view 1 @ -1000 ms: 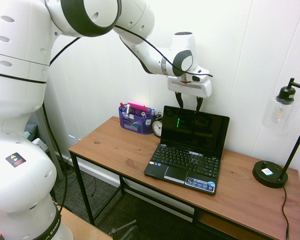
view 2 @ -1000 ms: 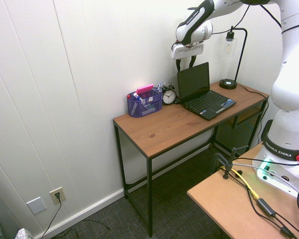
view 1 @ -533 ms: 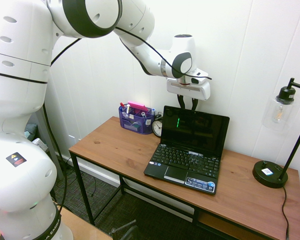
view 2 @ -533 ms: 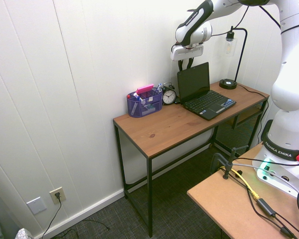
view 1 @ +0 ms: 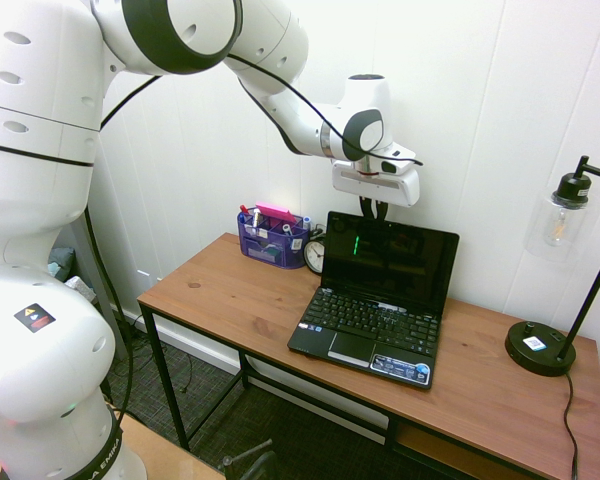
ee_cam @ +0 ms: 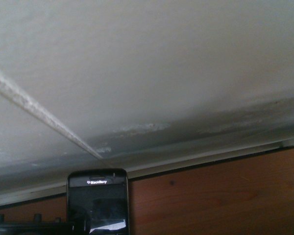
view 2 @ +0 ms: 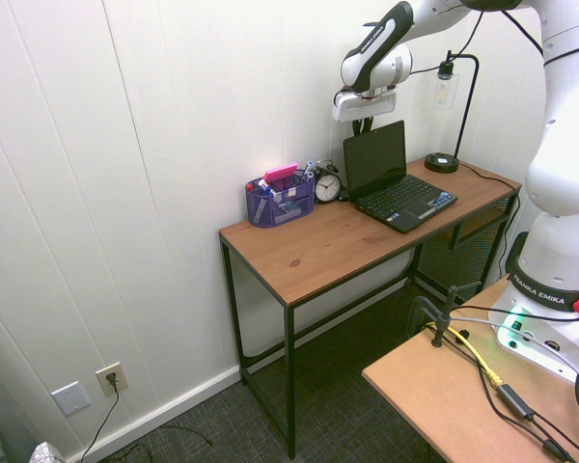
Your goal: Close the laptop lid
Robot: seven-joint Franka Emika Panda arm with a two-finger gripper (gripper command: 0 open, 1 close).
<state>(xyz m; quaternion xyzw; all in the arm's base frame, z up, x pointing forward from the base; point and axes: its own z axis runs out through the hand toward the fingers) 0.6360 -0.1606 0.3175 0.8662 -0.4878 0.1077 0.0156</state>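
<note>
A small black netbook sits open on the wooden desk [view 1: 230,290], its keyboard [view 1: 370,325] facing the front edge. The laptop lid [view 1: 392,262] stands upright, its screen dark apart from a thin green line. My gripper [view 1: 378,213] hangs pointing down right at the lid's top edge, left of its middle. Its two dark fingers are drawn close together with nothing visible between them. From the other side, the gripper [view 2: 367,126] sits just above the lid [view 2: 374,157], close to the wall.
Left of the laptop stand a purple mesh organizer [view 1: 272,238] and a small alarm clock [view 1: 315,255]. A black desk lamp [view 1: 550,300] stands at the right end. The white panelled wall runs close behind. A BlackBerry phone [ee_cam: 97,200] shows in the wrist view.
The fingers have come together from wide open. The gripper has shifted slightly left and lower, towards the lid's top edge. The lid has not moved.
</note>
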